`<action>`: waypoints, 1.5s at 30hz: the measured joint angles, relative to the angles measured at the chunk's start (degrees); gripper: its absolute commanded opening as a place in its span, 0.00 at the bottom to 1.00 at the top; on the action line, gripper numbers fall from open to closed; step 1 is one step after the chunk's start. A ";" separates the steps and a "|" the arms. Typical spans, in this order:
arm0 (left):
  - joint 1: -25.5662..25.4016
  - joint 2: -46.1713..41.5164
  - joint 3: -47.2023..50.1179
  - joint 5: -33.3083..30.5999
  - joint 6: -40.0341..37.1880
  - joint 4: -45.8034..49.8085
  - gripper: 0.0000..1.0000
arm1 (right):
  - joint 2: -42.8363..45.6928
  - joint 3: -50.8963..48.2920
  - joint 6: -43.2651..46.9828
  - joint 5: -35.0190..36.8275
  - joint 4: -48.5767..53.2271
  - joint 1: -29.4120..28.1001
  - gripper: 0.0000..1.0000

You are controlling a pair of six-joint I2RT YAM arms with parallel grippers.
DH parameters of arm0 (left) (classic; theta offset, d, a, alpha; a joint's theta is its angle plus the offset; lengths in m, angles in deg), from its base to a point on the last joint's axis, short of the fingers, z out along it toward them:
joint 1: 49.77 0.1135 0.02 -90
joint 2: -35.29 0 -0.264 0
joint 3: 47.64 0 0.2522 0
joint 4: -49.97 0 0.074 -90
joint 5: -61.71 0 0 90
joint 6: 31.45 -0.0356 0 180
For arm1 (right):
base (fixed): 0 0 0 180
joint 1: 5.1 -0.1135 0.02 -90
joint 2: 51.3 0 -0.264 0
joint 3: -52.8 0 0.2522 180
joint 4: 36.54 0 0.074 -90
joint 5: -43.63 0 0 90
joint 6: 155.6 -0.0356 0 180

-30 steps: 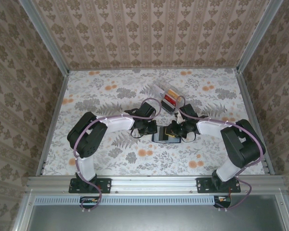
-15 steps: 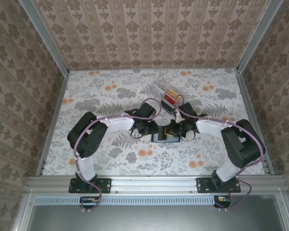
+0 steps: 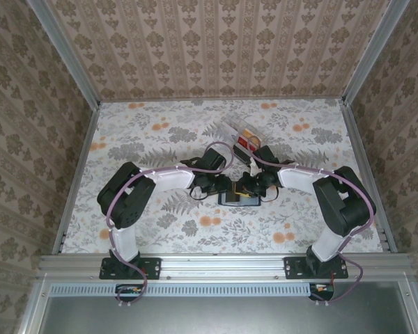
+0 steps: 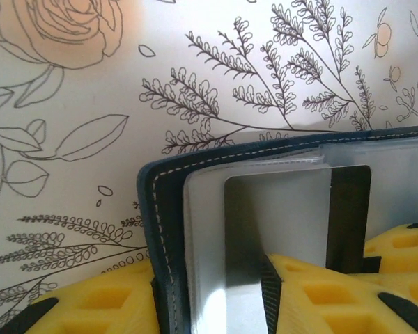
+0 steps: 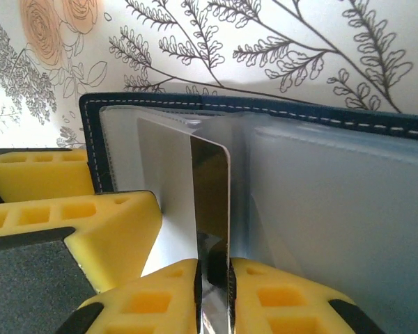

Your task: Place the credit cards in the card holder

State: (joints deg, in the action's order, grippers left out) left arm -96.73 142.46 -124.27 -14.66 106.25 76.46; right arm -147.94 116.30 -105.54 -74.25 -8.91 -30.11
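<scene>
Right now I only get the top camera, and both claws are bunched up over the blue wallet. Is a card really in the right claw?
Observer: Yes. In the right wrist view the right claw pinches a pale card by one edge, and the card stands on edge inside the open card holder.
Operator: Is it in a pocket yet?
Observer: I can't tell. It stands right beside the clear plastic sleeves.
Operator: What's the left claw doing?
Observer: In the left wrist view the left claw has a pad on each side of the holder's stitched edge. I can't tell whether it squeezes.
</scene>
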 measured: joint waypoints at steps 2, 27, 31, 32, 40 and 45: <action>0.02 0.00 0.02 -0.39 0.22 0.33 0.29 | 0.22 0.17 0.48 0.79 1.01 -0.02 0.21; 0.11 -0.09 0.26 -0.94 0.31 0.55 0.23 | -3.13 3.61 0.79 3.37 3.50 -1.05 0.13; 0.17 -0.09 0.26 -1.11 0.31 0.76 0.21 | -2.47 3.69 0.83 4.79 4.85 -1.14 0.14; 0.17 -0.09 0.26 -1.11 0.31 0.76 0.21 | -2.03 3.69 0.87 5.27 5.33 -1.14 0.14; 0.17 -0.09 0.26 -1.11 0.31 0.81 0.21 | -1.38 3.82 0.98 6.91 6.54 -1.14 0.14; 0.17 -0.09 0.26 -1.07 0.31 0.79 0.24 | -2.43 3.85 0.96 6.36 5.99 -1.14 0.12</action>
State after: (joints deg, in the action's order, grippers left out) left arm -96.56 142.38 -124.01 -15.74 106.56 77.25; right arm -150.37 120.15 -104.58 -67.89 -2.92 -31.25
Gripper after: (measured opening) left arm 0.227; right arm 0.124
